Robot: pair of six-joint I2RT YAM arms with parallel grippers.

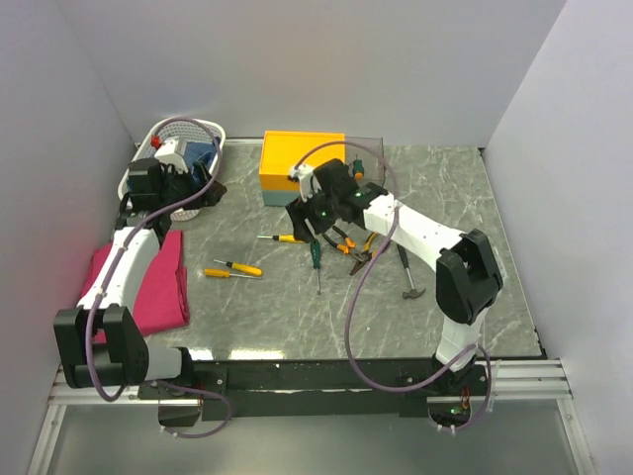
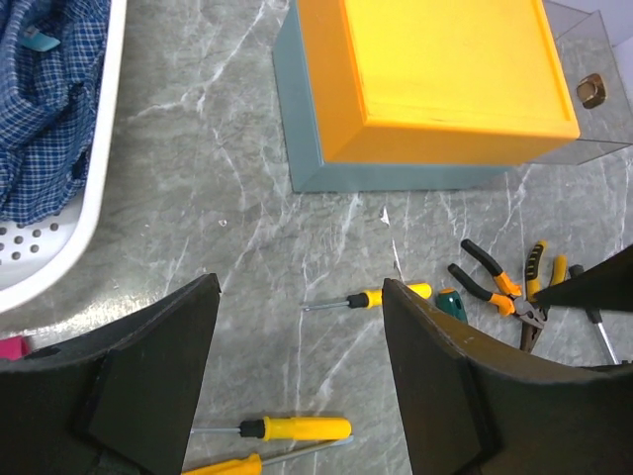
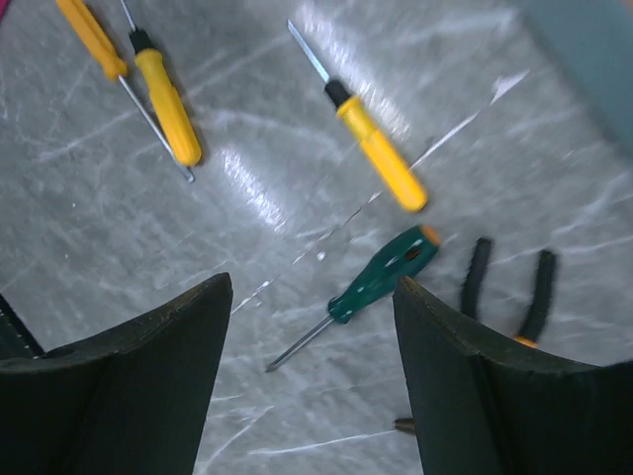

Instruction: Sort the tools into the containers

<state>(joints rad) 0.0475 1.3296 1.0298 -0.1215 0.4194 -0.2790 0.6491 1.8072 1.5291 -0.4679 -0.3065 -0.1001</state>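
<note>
Several tools lie on the marble table: a green-handled screwdriver [image 1: 316,255] [image 3: 386,272], one yellow-handled screwdriver [image 1: 282,237] [image 3: 381,158] [image 2: 391,295], two more yellow ones [image 1: 235,269] [image 2: 297,428], orange-handled pliers [image 1: 351,242] [image 2: 495,287] and a hammer [image 1: 408,277]. My right gripper [image 3: 312,287] hovers open over the green screwdriver, holding nothing. My left gripper [image 2: 302,287] hangs open and empty between the white basket [image 1: 183,139] [image 2: 89,198] and the yellow-topped box [image 1: 302,158] [image 2: 435,69].
A blue checked cloth [image 2: 45,89] fills part of the basket. A folded pink cloth [image 1: 148,282] lies at the left. A clear container [image 2: 593,99] stands to the right of the box. White walls close in the table on three sides.
</note>
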